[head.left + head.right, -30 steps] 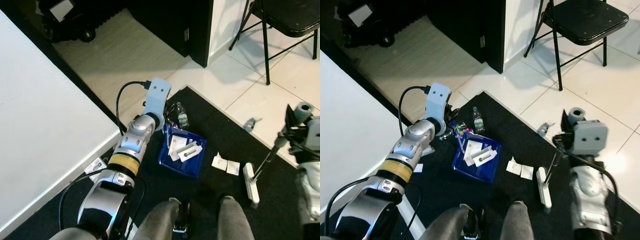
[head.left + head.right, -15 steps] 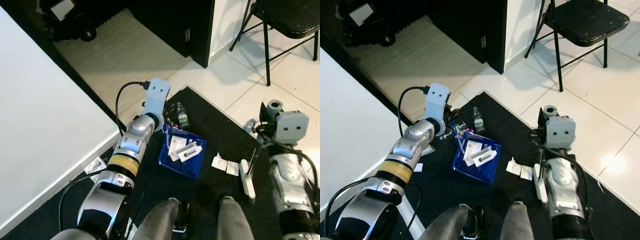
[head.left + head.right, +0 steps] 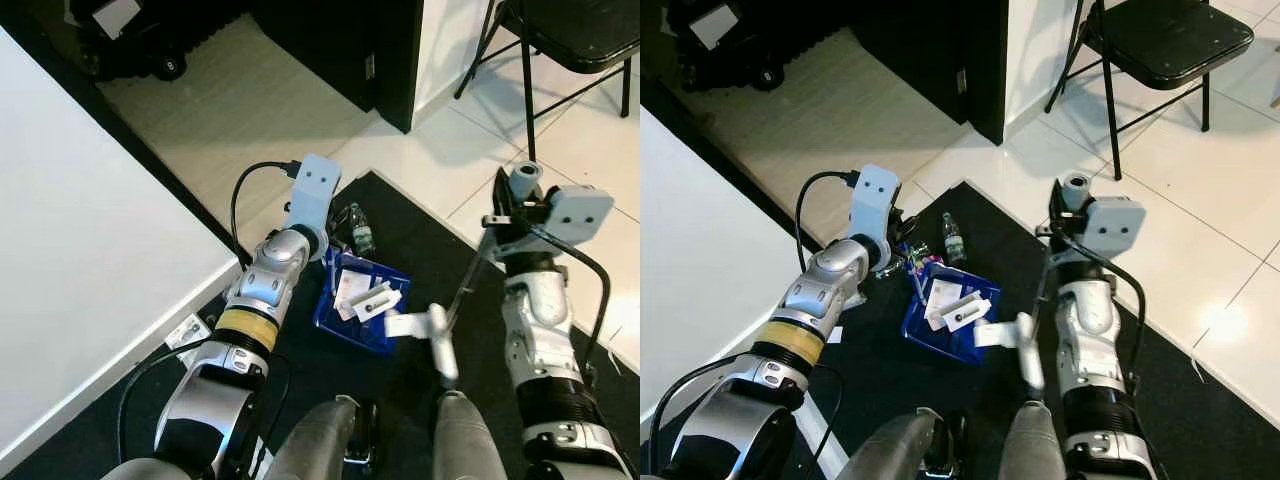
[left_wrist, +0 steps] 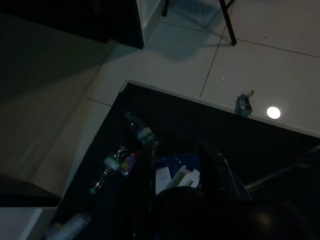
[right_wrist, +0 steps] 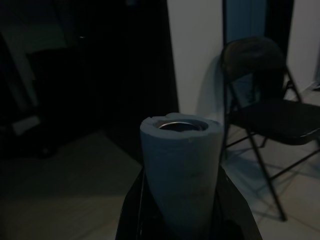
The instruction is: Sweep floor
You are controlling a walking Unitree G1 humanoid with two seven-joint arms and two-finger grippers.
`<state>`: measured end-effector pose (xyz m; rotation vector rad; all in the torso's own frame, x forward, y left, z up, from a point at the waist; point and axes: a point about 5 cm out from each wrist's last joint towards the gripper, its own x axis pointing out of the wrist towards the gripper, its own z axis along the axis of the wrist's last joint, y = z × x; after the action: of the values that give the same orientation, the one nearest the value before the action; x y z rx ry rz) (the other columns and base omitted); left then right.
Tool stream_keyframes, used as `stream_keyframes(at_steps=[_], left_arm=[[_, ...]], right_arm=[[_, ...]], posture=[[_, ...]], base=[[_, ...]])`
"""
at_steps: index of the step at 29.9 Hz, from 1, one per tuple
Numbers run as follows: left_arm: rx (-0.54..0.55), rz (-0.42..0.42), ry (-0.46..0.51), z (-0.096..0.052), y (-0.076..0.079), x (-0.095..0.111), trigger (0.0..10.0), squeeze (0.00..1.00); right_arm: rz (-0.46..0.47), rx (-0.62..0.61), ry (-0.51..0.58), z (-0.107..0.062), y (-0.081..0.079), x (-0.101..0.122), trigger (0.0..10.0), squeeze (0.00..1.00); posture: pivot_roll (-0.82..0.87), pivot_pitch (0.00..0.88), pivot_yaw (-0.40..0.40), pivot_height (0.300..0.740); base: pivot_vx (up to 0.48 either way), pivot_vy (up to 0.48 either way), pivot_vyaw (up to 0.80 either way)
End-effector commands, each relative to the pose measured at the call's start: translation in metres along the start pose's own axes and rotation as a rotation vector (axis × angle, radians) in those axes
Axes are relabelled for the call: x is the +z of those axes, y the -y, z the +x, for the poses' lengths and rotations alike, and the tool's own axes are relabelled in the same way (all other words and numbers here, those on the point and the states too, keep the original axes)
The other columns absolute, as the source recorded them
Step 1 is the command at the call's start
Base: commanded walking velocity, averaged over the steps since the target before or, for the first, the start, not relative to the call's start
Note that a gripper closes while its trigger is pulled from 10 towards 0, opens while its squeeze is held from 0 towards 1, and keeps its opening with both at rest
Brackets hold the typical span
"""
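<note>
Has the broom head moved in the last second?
Yes. The broom head has swept left across the black mat, pushing paper scraps up to the blue dustpan, which has stayed put.

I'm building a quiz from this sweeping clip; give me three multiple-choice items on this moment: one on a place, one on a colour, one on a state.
1. Where does the dustpan lie?
A. on the black mat
B. on the white tiles
C. on the chair

2. What colour is the dustpan?
A. red
B. blue
C. green

3. What is the right gripper doing?
A. hanging open
B. clamped on the broom handle
C. lifting a bottle

Key: A, black mat surrounds it; B, its tray is blue; B, the broom handle sits between its fingers.
</note>
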<state>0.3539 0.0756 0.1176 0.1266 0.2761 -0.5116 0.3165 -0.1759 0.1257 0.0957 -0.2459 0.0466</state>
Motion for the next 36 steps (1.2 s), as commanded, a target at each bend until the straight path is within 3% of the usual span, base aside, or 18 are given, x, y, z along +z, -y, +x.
stream_keyframes(at_steps=[1, 10, 17, 22, 25, 27, 28, 36], left_arm=[[-0.108, -0.082, -0.095, 0.000, 0.017, -0.026, 10.0, 0.00], [-0.118, -0.084, -0.093, 0.000, 0.021, -0.027, 10.0, 0.00], [-0.102, -0.105, -0.093, 0.001, 0.020, -0.025, 10.0, 0.00], [0.017, -0.184, -0.115, 0.002, 0.003, -0.024, 10.0, 0.00], [0.166, -0.311, -0.145, -0.003, -0.024, -0.027, 10.0, 0.00], [0.166, -0.311, -0.145, -0.003, -0.024, -0.027, 10.0, 0.00], [0.215, -0.339, -0.151, -0.010, -0.038, -0.027, 10.0, 0.00], [0.245, -0.333, -0.166, -0.024, -0.057, -0.022, 10.0, 0.00]], right_arm=[[0.049, 0.053, 0.060, 0.007, -0.015, 0.008, 10.0, 0.00], [0.117, 0.147, 0.158, 0.018, -0.036, 0.034, 10.0, 0.00], [0.062, 0.217, 0.234, 0.013, -0.039, 0.061, 10.0, 0.00], [0.033, 0.261, 0.240, -0.001, -0.037, 0.070, 10.0, 0.00], [0.001, 0.265, 0.213, -0.018, -0.030, 0.073, 10.0, 0.00], [0.001, 0.265, 0.213, -0.018, -0.030, 0.073, 10.0, 0.00], [-0.014, 0.230, 0.187, -0.025, -0.020, 0.072, 10.0, 0.00], [-0.037, 0.170, 0.100, -0.033, -0.008, 0.054, 10.0, 0.00]], posture=[[-0.13, 0.243, 0.148, 0.740], [-0.14, 0.238, 0.142, 0.740], [-0.15, 0.236, 0.134, 0.740], [-0.16, 0.237, 0.130, 0.740], [-0.17, 0.236, 0.126, 0.740], [-0.17, 0.236, 0.126, 0.740], [-0.18, 0.232, 0.124, 0.740], [-0.17, 0.221, 0.123, 0.740]], base=[[0.000, 0.000, 0.00], [0.000, 0.000, 0.00], [0.000, 0.000, 0.00], [0.000, 0.000, 0.00], [0.000, 0.000, 0.00], [0.000, 0.000, 0.00], [0.000, 0.000, 0.00], [0.000, 0.000, 0.00]])
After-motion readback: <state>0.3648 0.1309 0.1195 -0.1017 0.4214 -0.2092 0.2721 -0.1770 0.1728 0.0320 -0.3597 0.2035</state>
